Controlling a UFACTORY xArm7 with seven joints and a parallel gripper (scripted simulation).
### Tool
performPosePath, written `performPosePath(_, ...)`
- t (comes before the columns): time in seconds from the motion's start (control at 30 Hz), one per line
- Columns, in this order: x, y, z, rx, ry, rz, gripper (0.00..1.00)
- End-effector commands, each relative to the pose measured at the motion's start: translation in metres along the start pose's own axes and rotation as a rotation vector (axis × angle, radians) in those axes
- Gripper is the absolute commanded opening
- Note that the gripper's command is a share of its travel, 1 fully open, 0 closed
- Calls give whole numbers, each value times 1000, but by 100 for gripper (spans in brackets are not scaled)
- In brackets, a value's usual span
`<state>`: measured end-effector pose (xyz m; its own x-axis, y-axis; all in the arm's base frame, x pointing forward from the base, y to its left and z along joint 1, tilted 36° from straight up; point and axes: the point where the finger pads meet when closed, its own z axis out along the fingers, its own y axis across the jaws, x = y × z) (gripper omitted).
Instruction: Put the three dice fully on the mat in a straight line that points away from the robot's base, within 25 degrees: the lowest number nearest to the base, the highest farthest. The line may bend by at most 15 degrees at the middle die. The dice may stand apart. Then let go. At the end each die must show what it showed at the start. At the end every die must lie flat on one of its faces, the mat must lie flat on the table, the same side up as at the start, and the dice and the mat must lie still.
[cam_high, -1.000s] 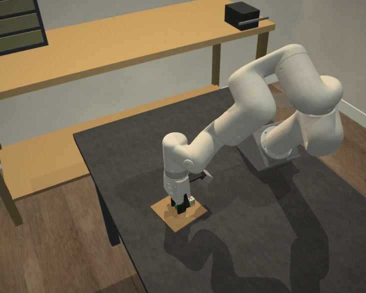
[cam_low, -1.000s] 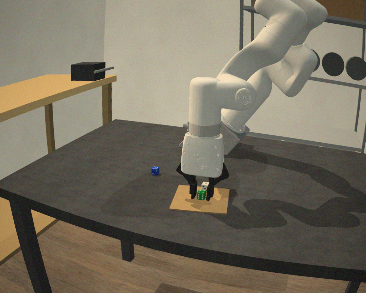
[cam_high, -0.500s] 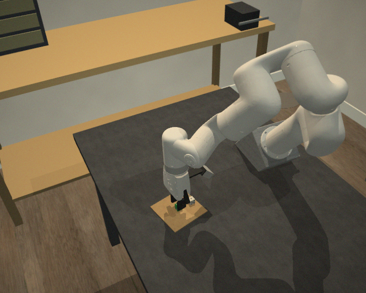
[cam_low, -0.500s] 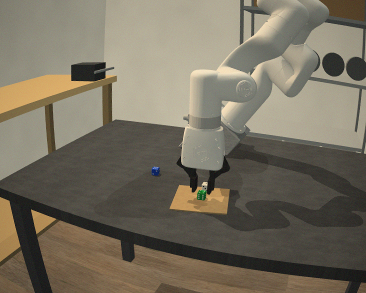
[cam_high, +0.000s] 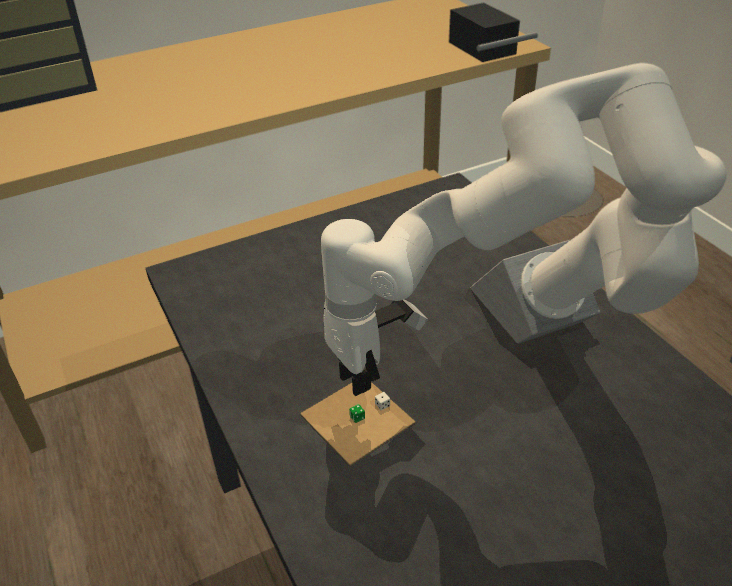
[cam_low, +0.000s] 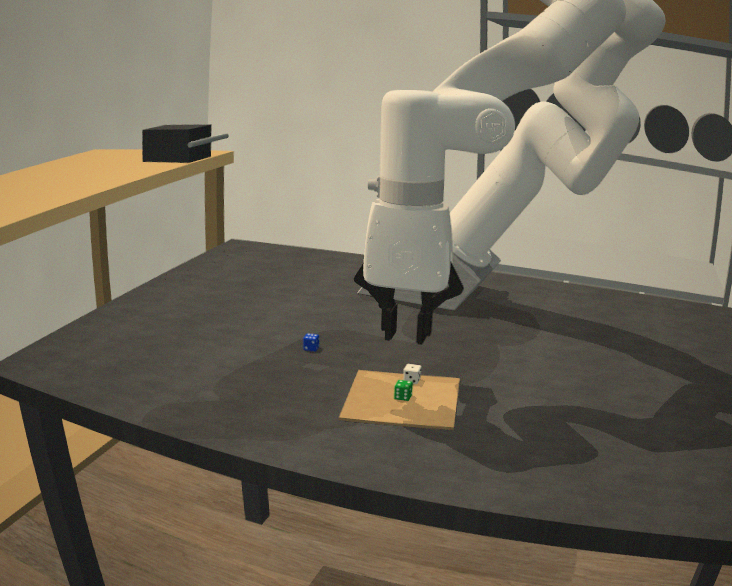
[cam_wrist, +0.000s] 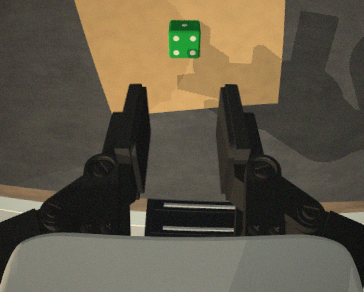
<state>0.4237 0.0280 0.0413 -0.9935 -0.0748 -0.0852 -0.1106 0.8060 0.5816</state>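
Observation:
A tan mat (cam_high: 329, 421) (cam_low: 372, 403) (cam_wrist: 125, 39) lies flat on the dark table (cam_high: 518, 439) (cam_low: 183, 305). A green die (cam_high: 357, 413) (cam_low: 402, 389) (cam_wrist: 185, 39) rests near the mat's middle. A white die (cam_high: 382, 401) (cam_low: 412, 371) rests just beyond it, nearer the robot's base. A blue die (cam_low: 311, 342) lies on the table off the mat; the arm hides it in the top view. My gripper (cam_high: 360, 384) (cam_low: 405, 336) (cam_wrist: 183, 108) is open and empty. It hangs above the mat's edge, clear of the green die.
The robot's base plate (cam_high: 537, 299) stands at the table's far side. A wooden bench carries a black box with a handle (cam_high: 484, 30) (cam_low: 173, 142). A metal rack (cam_low: 671, 164) stands behind the table.

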Motion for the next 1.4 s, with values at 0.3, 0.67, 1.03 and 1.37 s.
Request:
performPosePath(0.3, -1, -1, -11, 2, -4, 0, 100)
performPosePath(0.67, -1, -1, -11, 2, -4, 0, 100)
performPosePath(1.03, 0, -4, -10, 0, -4, 52, 100)
performPosePath(1.37, 9, -22, -7, -9, -3, 379, 100)
